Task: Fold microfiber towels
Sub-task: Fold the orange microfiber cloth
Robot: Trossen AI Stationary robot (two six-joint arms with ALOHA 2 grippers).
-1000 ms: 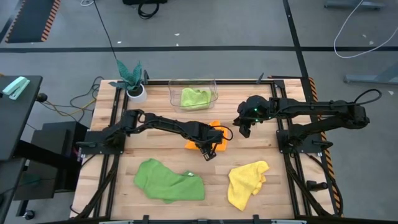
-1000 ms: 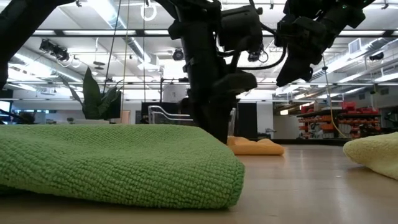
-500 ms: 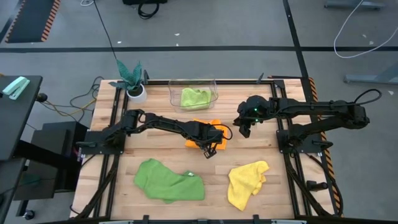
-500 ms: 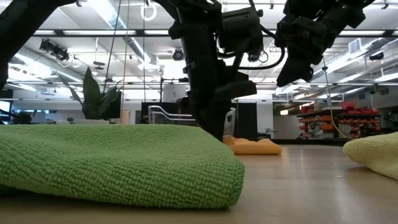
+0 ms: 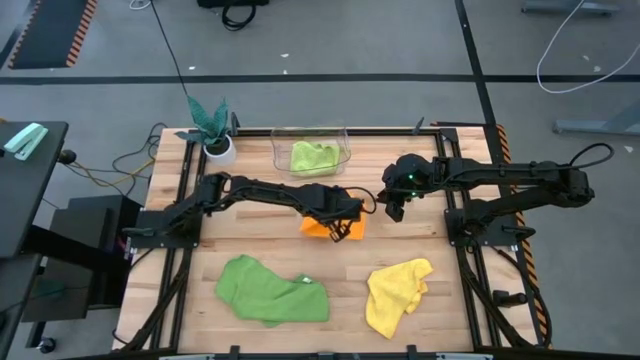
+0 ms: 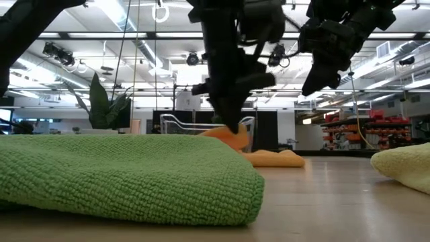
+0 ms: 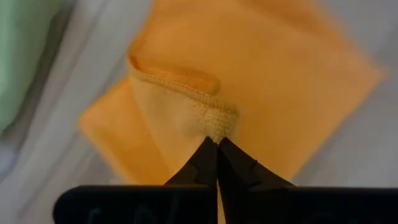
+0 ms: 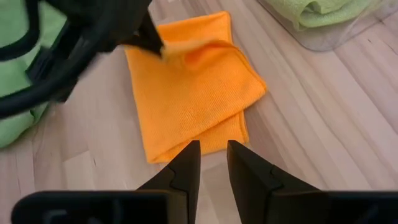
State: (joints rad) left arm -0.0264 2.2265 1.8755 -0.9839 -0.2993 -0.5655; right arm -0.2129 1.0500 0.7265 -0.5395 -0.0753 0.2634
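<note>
1. High view, table [image 5: 200,250]: slatted wooden top, with both arms reaching toward its middle.
2. Left gripper [image 5: 340,226]: over the table's centre, fingers [image 7: 205,165] pinched tight on a corner of the orange towel [image 5: 343,226]. Left wrist view shows the hemmed corner bunched at the fingertips and raised off the rest of the cloth.
3. Orange towel, further: lies at mid-table, folded over on itself; low view shows the held corner [image 6: 232,136] lifted clear of the part that rests on the wood.
4. Right gripper [image 5: 394,211]: hangs above the table just to the right of the orange towel, touching nothing. Right wrist view shows its fingers [image 8: 186,165] parted by a narrow gap, with nothing between them.
5. Darker green towel [image 5: 270,290]: spread loosely on the near left part of the table, well apart from both grippers.
6. Yellow towel [image 5: 395,295]: crumpled on the near right part of the table.
7. Light lime green towel [image 5: 313,157]: bunched inside the clear plastic bin [image 5: 281,160] at the far edge.
8. Teal-leaved plant [image 5: 210,120]: in a white pot, left of the bin.
</note>
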